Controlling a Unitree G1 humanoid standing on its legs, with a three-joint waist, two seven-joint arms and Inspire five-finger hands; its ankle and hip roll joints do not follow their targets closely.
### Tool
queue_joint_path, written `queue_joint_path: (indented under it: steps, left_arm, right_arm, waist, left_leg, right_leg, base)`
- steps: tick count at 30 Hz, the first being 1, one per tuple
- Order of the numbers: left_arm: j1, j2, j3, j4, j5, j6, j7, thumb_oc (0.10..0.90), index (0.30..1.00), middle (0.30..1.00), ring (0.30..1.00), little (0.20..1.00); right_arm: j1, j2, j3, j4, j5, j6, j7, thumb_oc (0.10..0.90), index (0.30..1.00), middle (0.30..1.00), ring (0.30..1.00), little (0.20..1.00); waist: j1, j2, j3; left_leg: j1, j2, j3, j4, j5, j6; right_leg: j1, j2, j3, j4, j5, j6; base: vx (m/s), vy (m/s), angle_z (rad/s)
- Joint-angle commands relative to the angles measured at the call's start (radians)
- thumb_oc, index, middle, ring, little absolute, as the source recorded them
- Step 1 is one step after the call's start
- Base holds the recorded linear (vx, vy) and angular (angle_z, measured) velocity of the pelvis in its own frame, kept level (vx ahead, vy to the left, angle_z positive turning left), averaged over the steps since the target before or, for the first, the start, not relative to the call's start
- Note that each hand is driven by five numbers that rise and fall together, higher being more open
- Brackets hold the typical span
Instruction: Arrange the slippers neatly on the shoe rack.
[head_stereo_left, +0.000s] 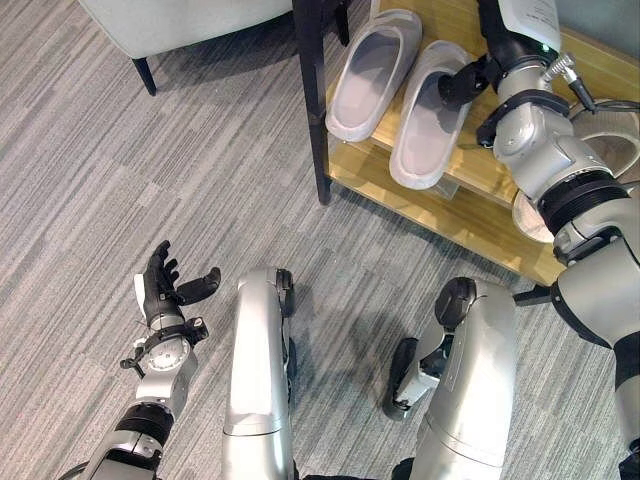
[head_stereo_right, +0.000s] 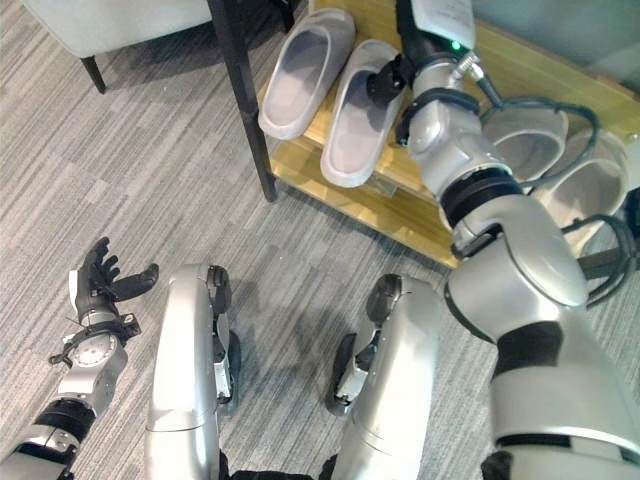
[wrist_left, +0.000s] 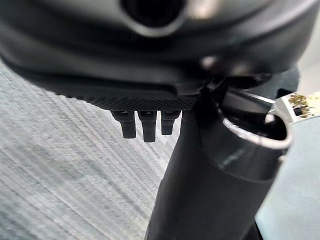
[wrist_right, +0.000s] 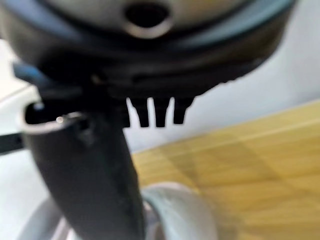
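Slippers: you see the two grey slippers (head_stereo_left: 400, 95) side by side on the wooden shoe rack (head_stereo_left: 470, 215).
Right hand (head_stereo_left: 462, 80): just beside the right slipper, fingers straight, holding nothing.
Left hand (head_stereo_left: 165, 280): spread wide above the carpet (head_stereo_left: 150, 170), empty.

1. Even, bright room light falls on the grey carpet (head_stereo_left: 150, 180).
2. A soft shadow lies beneath the shoe rack (head_stereo_left: 470, 215) and the chair (head_stereo_left: 170, 25).
3. Up close, the right hand (wrist_right: 90, 170) blurs; the wood beyond its fingers (wrist_right: 150, 112) looks soft too.
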Motion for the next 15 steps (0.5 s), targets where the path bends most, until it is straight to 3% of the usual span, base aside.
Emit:
queue_joint_path:
  steps: [1, 9, 15]
  left_arm:
    - [-0.025, 0.088, -0.02, -0.106, -0.008, -0.089, -0.019, 0.8, 0.9, 0.9, 0.9, 0.9]
    - [-0.051, 0.071, -0.033, -0.071, -0.033, -0.075, -0.022, 0.8, 0.9, 0.9, 0.9, 0.9]
    - [-0.025, 0.06, -0.038, -0.071, -0.024, -0.086, -0.035, 0.8, 0.9, 0.9, 0.9, 0.9]
  right_arm:
    - [-0.168, -0.062, -0.034, 0.035, 0.055, -0.036, -0.039, 0.8, 0.9, 0.9, 0.9, 0.9]
    - [-0.16, -0.052, -0.117, -0.025, 0.199, -0.088, -0.051, 0.8, 0.9, 0.9, 0.9, 0.9]
    - [-0.179, -0.098, -0.154, -0.009, 0.305, -0.115, -0.039, 0.8, 0.9, 0.9, 0.9, 0.9]
  waist:
    - [0.047, 0.008, -0.039]
    - [0.03, 0.022, -0.039]
    - [0.052, 0.02, -0.039]
  left_leg:
    - [-0.009, 0.007, -0.091, -0.043, 0.065, -0.011]
    - [-0.009, 0.009, -0.101, -0.016, 0.064, -0.005]
    - [-0.009, 0.006, -0.099, -0.023, 0.07, -0.003]
  right_leg:
    - [0.046, 0.023, 0.137, 0.029, -0.027, 0.042]
    - [0.046, 0.018, 0.128, 0.038, -0.032, 0.039]
    - [0.046, 0.01, 0.125, 0.034, -0.028, 0.038]
  base:
    - [0.0, 0.0, 0.0]
    - [0.0, 0.046, -0.02]
    - [0.0, 0.013, 0.0]
